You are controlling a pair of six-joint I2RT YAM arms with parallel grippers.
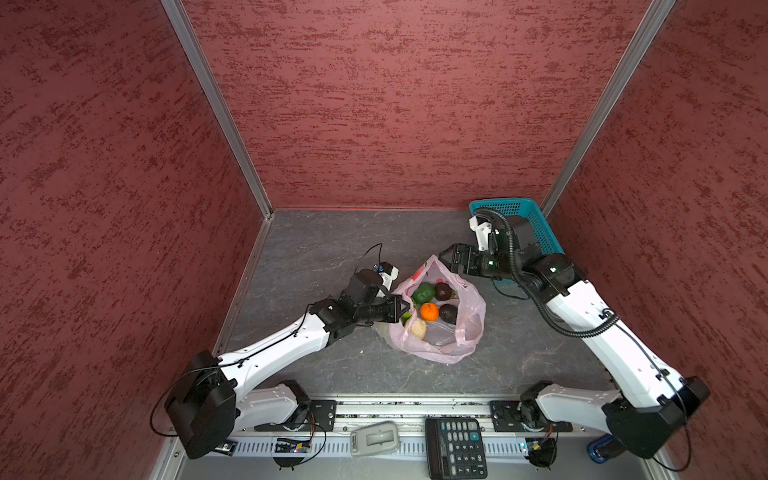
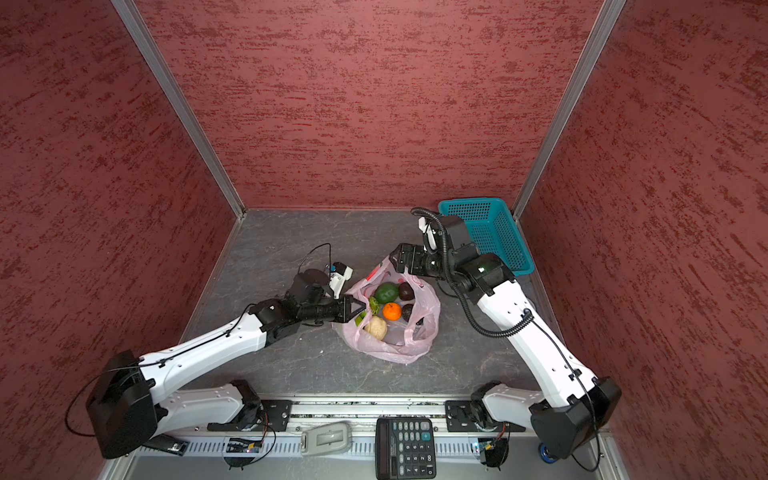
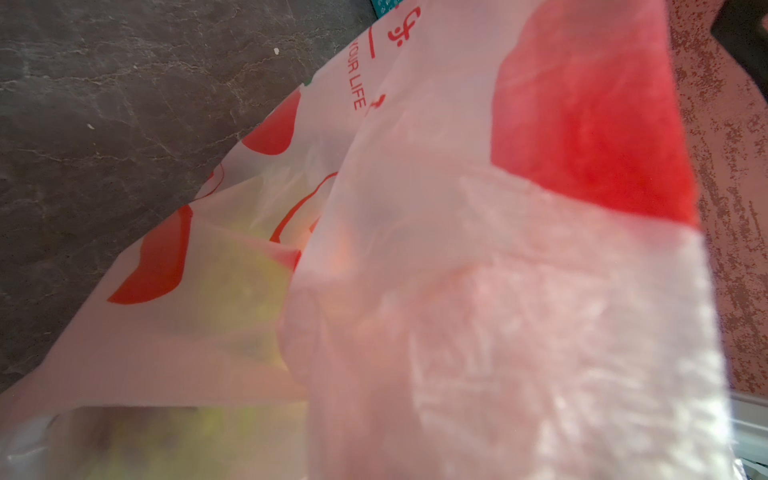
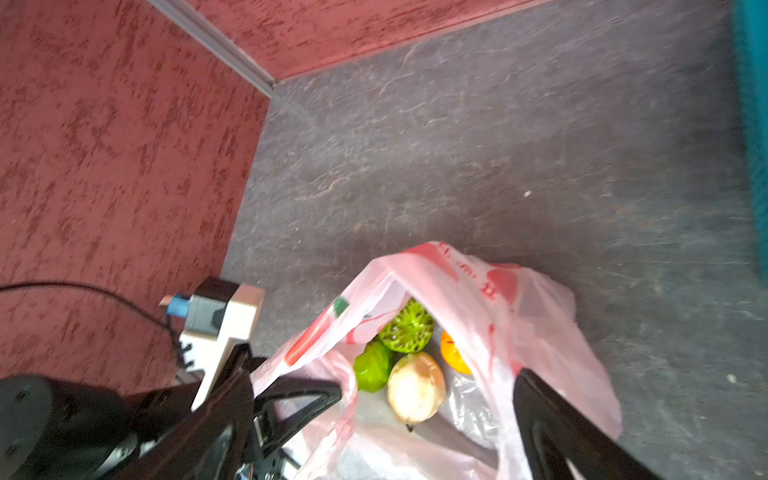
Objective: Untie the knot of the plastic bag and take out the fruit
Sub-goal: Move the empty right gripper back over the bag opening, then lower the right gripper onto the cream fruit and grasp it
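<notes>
The pale-pink plastic bag (image 1: 436, 332) (image 2: 390, 332) lies on the grey floor with its mouth wide open. The knot is out of view. Fruit lies inside: a green one (image 1: 423, 293), an orange one (image 1: 429, 311), two dark brown ones (image 1: 444, 291) and a cream one (image 1: 419, 328) (image 4: 415, 386), with a netted light green one (image 4: 407, 328) beside them. My left gripper (image 1: 405, 309) (image 2: 361, 309) is shut on the bag's left rim, and its fingers (image 4: 299, 395) pinch the plastic. The bag (image 3: 457, 291) fills the left wrist view. My right gripper (image 1: 446, 253) (image 2: 395, 253) (image 4: 374, 424) stands open over the bag's far edge.
A teal perforated basket (image 1: 536, 220) (image 2: 494, 232) stands at the back right behind my right arm. Red textured walls close in the left, back and right. A calculator (image 1: 455, 446) and a grey device (image 1: 374, 438) lie on the front rail.
</notes>
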